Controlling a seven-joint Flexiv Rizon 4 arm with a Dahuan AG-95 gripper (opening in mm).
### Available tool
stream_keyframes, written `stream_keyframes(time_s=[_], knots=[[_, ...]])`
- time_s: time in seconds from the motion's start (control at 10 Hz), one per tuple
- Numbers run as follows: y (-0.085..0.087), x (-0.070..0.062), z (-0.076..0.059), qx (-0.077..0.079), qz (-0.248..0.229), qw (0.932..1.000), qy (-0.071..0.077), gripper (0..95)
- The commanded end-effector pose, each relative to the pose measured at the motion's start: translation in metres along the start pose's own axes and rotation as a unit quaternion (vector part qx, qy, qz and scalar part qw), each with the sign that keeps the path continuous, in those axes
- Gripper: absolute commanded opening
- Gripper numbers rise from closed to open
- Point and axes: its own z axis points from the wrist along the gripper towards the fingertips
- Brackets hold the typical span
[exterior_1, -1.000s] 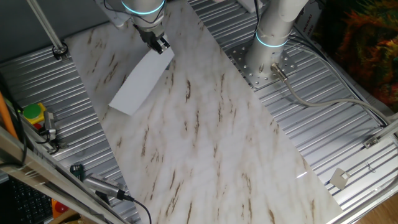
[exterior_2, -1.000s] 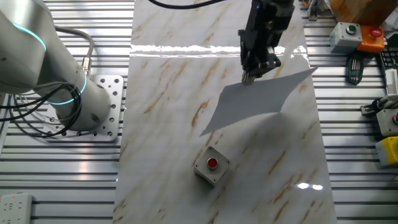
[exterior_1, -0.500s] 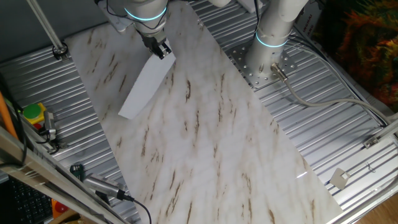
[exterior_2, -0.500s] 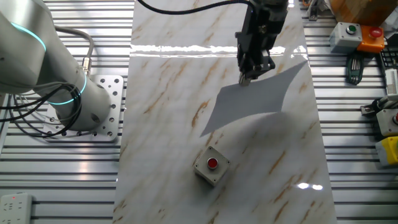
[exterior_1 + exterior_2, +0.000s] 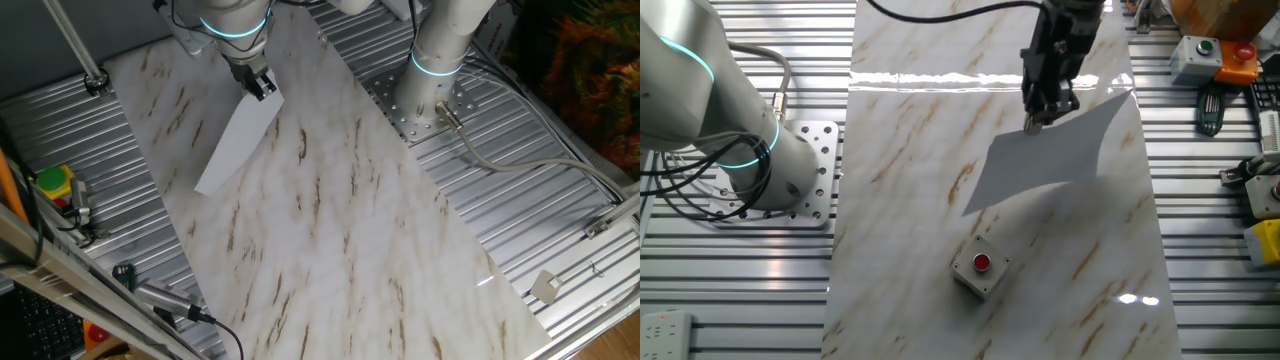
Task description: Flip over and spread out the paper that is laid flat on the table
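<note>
The table (image 5: 920, 200) is sitting under everything. The paper (image 5: 1045, 155) is hanging lifted above it w/ a shadow below, long axis running diagonally down and away from the gripper (image 5: 1037, 118), which is pinching one upper edge, fingers clamped together.

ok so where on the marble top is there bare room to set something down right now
The widest bare stretch of the table lies between the paper and the near corner. In the other fixed view, bare marble also borders the arm's base plate, left of the button box. It is crowded where the pincer holds the paper up.
</note>
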Motion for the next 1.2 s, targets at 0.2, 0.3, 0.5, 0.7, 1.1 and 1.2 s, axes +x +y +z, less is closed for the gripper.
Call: stream_keyframes(time_s=[0.2,0.3,0.5,0.7,1.1,1.2], knots=[[0.001,-0.002,-0.001,0.000,0.001,1.0000,0.000,0.0],[0.001,-0.002,-0.001,-0.001,0.001,1.0000,0.001,0.0],[0.003,0.000,-0.003,0.001,0.003,1.0000,0.003,0.0],[0.003,0.000,-0.002,0.000,0.002,1.0000,0.002,0.0],[0.008,0.002,0.006,-0.001,0.010,0.9999,0.003,0.0],[0.011,0.002,0.009,-0.001,0.011,0.9999,0.001,0.0]])
